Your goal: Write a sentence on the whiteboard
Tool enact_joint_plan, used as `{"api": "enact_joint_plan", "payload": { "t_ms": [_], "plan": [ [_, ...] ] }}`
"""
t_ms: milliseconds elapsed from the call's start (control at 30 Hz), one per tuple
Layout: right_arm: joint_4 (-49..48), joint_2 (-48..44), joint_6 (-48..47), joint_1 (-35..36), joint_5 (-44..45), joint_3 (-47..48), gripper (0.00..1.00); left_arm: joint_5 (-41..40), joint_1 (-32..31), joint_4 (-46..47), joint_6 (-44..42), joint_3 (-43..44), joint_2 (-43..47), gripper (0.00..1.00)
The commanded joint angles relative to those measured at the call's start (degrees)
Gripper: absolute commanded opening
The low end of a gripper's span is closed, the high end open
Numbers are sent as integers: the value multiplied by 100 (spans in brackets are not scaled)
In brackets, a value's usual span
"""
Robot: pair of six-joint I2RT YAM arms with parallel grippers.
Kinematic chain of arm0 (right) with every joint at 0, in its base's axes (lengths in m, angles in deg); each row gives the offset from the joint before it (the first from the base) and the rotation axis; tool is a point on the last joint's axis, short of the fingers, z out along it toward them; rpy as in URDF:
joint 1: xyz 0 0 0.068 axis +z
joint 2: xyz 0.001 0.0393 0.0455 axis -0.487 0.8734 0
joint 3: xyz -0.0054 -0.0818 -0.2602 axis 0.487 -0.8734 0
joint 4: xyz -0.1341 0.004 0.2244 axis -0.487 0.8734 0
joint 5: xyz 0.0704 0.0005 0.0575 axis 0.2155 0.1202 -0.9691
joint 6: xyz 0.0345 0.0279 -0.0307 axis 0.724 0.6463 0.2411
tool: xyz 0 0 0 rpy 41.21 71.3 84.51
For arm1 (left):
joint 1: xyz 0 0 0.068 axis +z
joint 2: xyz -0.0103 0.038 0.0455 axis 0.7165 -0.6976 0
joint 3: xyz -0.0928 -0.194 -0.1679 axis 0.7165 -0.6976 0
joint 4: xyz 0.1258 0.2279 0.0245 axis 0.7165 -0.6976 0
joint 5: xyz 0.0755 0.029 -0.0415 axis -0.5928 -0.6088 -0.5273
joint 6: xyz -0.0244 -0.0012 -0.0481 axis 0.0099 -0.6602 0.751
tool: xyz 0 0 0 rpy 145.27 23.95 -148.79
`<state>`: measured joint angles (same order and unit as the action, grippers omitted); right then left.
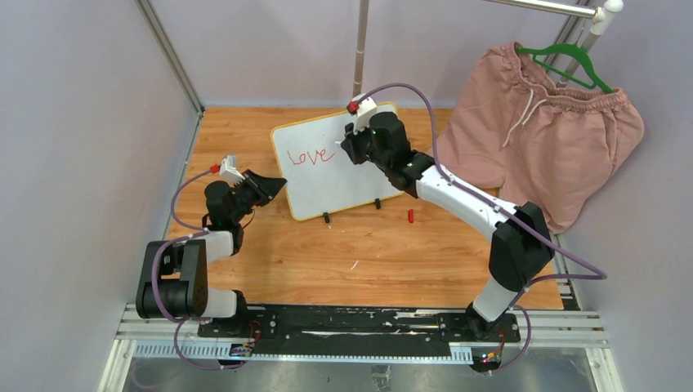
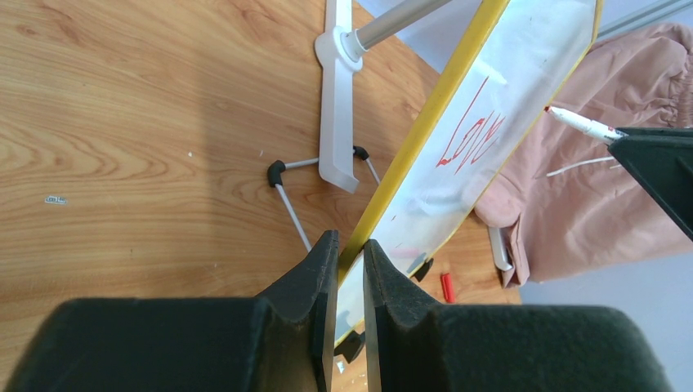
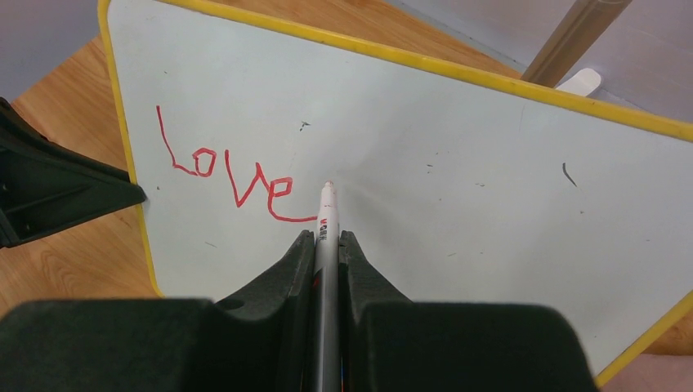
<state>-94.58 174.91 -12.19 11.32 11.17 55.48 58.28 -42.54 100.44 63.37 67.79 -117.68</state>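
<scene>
- Whiteboard (image 1: 347, 184) stands propped on its small black feet near the middle of the bench (image 1: 327, 261), at 12 o'clock from the arm bases. In the top view its long axis runs about 9 to 3 o'clock, rising a little toward 2.
- We see the sentence (image 3: 229, 175) only in part: one red word, "Love", in the upper left of the glossy white face. The yellow-framed board also carries a few faint grey specks.
- Our right claw (image 3: 327, 238) is closed narrowly around a marker (image 3: 327, 214), whose barrel lies along the claw's own axis and points at the board.
- The marker's tip sits just at the end of the tail of the "e". We cannot tell whether it touches the surface.
- Blank board lies at 3 o'clock from that tip in the right wrist view, and more at 6 o'clock below the word. We judge the next word starts toward 3 o'clock, along the long axis.
- Our left claw (image 2: 350, 245) pinches the yellow frame at the whiteboard's 9 o'clock edge, steadying it.
- We judge the right arm to be the writing arm, since it is over the face.
- A red marker cap (image 1: 411, 216) lies on the bench at 5 o'clock from the board.
- Pink shorts (image 1: 556, 139) hang at 3 o'clock.
</scene>
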Motion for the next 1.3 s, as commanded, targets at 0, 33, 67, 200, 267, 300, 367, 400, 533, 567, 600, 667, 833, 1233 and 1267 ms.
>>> {"api": "enact_joint_plan", "payload": {
  "t_ms": [0, 33, 67, 200, 267, 300, 367, 400, 533, 567, 600, 667, 833, 1233, 1267],
  "plan": [
    [-96, 94, -33, -75, 97, 307, 0, -51, -19, -95, -77, -52, 86, 0],
    [-96, 122, -38, -74, 102, 334, 0, -51, -21, -95, -77, -52, 89, 0],
    [-92, 152, -39, -85, 100, 374, 0, -51, -23, -95, -77, -52, 83, 0],
    [-9, 277, 2, -133, 97, 504, 0, -51, -21, -96, -77, -51, 91, 0],
    [38, 330, 14, -152, 291, 527, 0, -47, -23, -95, -77, -52, 91, 0],
    [44, 347, 18, -160, 318, 519, 0, -50, -16, -95, -77, -48, 91, 0],
    [69, 370, 29, -166, 342, 508, 0, -51, -18, -95, -77, -52, 93, 0],
    [78, 384, 33, -170, 351, 491, 0, -51, -23, -95, -77, -52, 79, 0],
    [145, 422, 44, -173, 373, 454, 0, -51, -22, -97, -77, -47, 85, 0],
    [154, 431, 61, -171, 377, 432, 0, -51, -17, -100, -77, -51, 98, 0],
    [162, 424, 69, -173, 384, 417, 0, -51, -22, -97, -77, -56, 106, 0],
    [159, 404, 95, -175, 387, 365, 0, -51, -21, -95, -77, -61, 112, 0],
    [133, 294, 143, -174, 387, 170, 0, -50, -23, -95, -77, -61, 105, 0],
    [49, -40, 290, -134, 343, -515, 0, -43, -27, -101, -68, -78, 171, 0],
    [41, -67, 295, -128, 337, -554, 0, -42, -31, -99, -68, -74, 179, 0]
  ]
}}
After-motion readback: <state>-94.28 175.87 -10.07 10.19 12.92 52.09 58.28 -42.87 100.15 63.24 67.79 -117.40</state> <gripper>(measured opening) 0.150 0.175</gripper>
